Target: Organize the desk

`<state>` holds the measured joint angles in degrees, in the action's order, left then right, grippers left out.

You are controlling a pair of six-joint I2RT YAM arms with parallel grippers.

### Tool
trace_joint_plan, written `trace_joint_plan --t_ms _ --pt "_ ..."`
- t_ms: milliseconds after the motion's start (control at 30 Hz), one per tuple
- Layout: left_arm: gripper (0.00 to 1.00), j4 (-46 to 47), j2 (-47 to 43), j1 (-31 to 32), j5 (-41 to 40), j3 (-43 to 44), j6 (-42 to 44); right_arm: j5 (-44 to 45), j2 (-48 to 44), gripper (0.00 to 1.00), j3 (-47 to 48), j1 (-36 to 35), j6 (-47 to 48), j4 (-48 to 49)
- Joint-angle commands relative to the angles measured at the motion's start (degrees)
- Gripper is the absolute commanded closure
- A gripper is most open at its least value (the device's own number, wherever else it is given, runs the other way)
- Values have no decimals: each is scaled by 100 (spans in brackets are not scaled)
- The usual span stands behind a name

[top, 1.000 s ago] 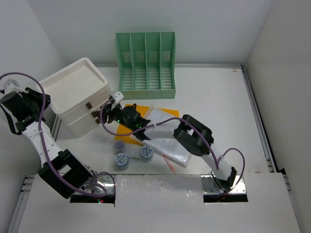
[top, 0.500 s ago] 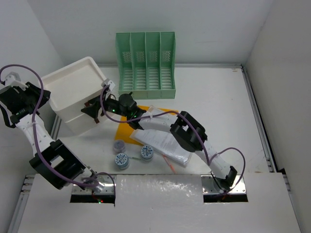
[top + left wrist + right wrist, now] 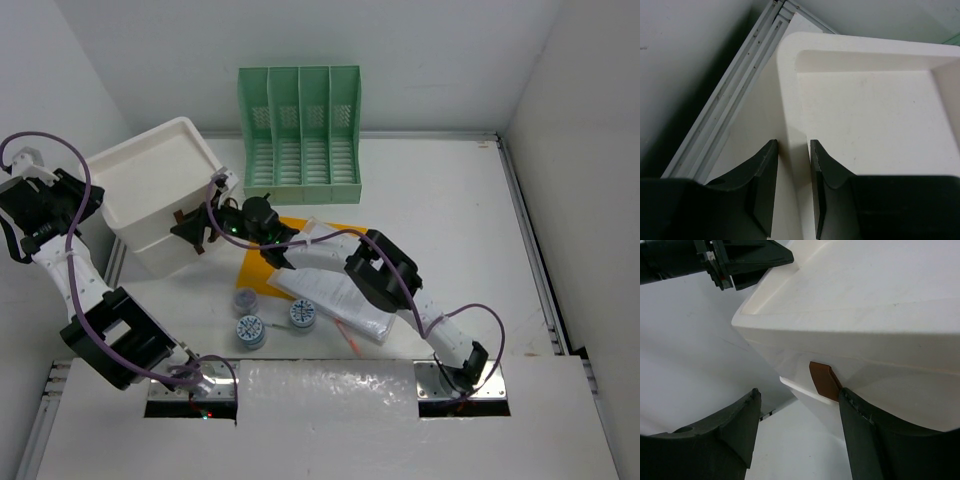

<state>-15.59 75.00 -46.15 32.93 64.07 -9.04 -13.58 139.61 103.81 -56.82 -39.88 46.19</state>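
The desk [image 3: 440, 200] is a white tabletop with silver rails. A white drawer box [image 3: 150, 185] stands at its back left. My left gripper [image 3: 88, 203] is at the box's left edge. In the left wrist view it [image 3: 793, 142] straddles the box's rim [image 3: 790, 90], and the rim fills the gap between the jaws. My right gripper [image 3: 190, 232] is at the box's front. In the right wrist view it [image 3: 799, 392] is open and empty, and its right finger [image 3: 865, 430] is right next to a brown drawer tab [image 3: 822, 380].
A green file organizer [image 3: 300, 135] stands at the back. An orange folder [image 3: 300, 225], bagged papers [image 3: 335, 295] and a red pen [image 3: 352, 338] lie under the right arm. Three small round containers [image 3: 250, 330] sit near the front. A silver rail [image 3: 730, 95] runs left of the box.
My right gripper has moved left, up to the box's front by the brown tab. My left gripper has stayed at the box's left rim.
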Motion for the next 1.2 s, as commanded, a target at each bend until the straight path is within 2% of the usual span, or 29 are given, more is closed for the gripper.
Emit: trace_joint_plan --t_ms 0,233,333,567,700,1000,1167 --pt "100 -708 181 71 636 -114 157 382 -127 37 -36 22 -20 -66" --pt "100 -682 182 71 671 -123 139 550 -39 28 43 13 -134 -112" --pt "100 -656 181 71 680 -141 113 567 22 28 148 22 -161 -58" --pt "100 -611 181 71 662 -185 104 813 101 49 289 74 -486 417" --pt "100 -594 190 71 671 -202 104 735 215 57 560 66 -591 452" --pt "100 -532 190 71 654 -246 113 629 137 57 553 66 -653 803" --pt "100 -541 190 71 689 -238 95 945 -57 59 333 74 -618 856"
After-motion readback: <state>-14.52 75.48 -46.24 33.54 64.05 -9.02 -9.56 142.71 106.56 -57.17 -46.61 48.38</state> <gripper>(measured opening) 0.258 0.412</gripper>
